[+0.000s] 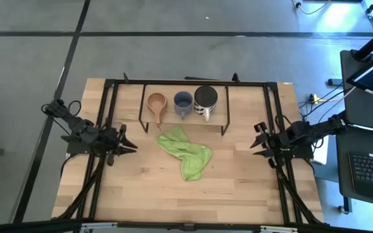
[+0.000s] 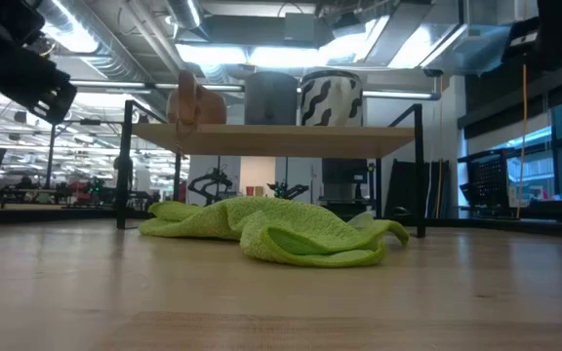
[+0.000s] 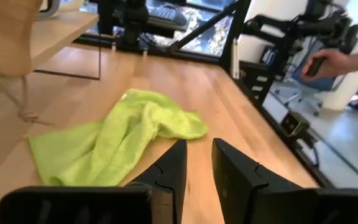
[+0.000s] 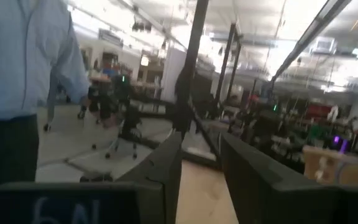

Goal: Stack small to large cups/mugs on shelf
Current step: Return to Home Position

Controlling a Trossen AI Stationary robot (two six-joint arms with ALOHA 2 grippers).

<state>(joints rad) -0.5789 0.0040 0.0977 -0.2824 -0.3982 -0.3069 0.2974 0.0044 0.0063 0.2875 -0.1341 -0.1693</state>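
Three cups stood in a row along the long axis of the shelf (image 1: 220, 116): the wooden cup (image 1: 156, 102) toward the left arm's side, the grey-blue mug (image 1: 182, 101) in the middle, the black-and-white mug (image 1: 206, 97) toward the right. The left gripper (image 1: 127, 142) and right gripper (image 1: 258, 140), fingers parted and holding nothing, flanked the green cloth (image 1: 186, 152), well apart from the shelf; the left lay nearer the wooden cup. A retreat would probably lead away from the row. Both the low view and the high view showed the black-and-white mug's wavy pattern; only the high view, its dark inside
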